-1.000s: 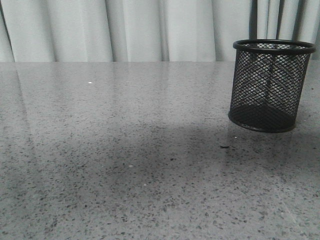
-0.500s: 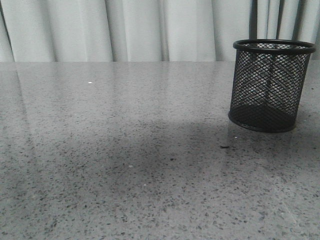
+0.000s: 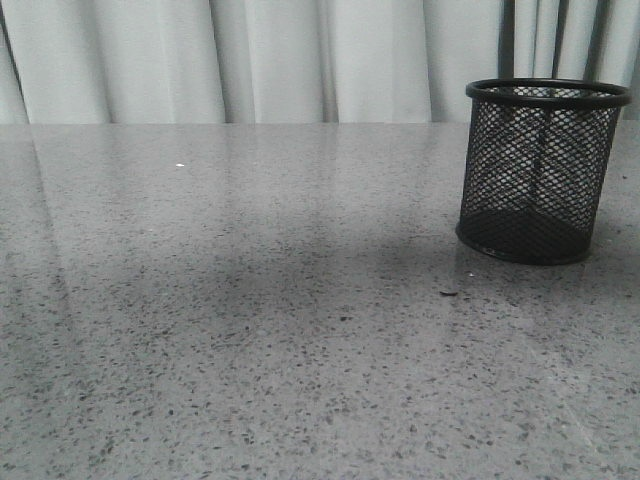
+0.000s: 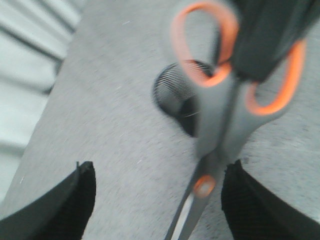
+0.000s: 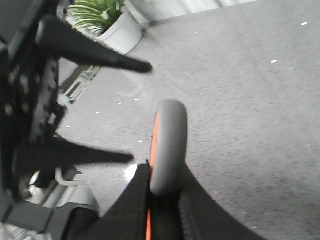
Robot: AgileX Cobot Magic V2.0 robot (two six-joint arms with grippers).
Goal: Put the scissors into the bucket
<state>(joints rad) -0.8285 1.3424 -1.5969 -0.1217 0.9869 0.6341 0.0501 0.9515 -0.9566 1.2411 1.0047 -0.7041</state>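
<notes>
The scissors (image 4: 220,125), dark grey handles lined with orange, hang in the air with blades pointing down. In the left wrist view they are above the black mesh bucket (image 4: 175,92). My right gripper (image 5: 167,200) is shut on a scissors handle (image 5: 169,145); it also shows in the left wrist view (image 4: 270,35), clamped on the handle loops. My left gripper (image 4: 160,205) is open, with the scissors blades between its fingers, close to one finger (image 4: 250,200). It shows open in the right wrist view (image 5: 141,112). The front view shows the bucket (image 3: 540,170) upright at the right, but no gripper or scissors.
A grey speckled table (image 3: 250,300) fills the front view, with pale curtains (image 3: 270,60) behind its far edge. A potted plant (image 5: 107,25) stands on the table in the right wrist view.
The bucket has not moved. The dark shadow on the table in the front view has grown fainter and drawn back from the near left.
</notes>
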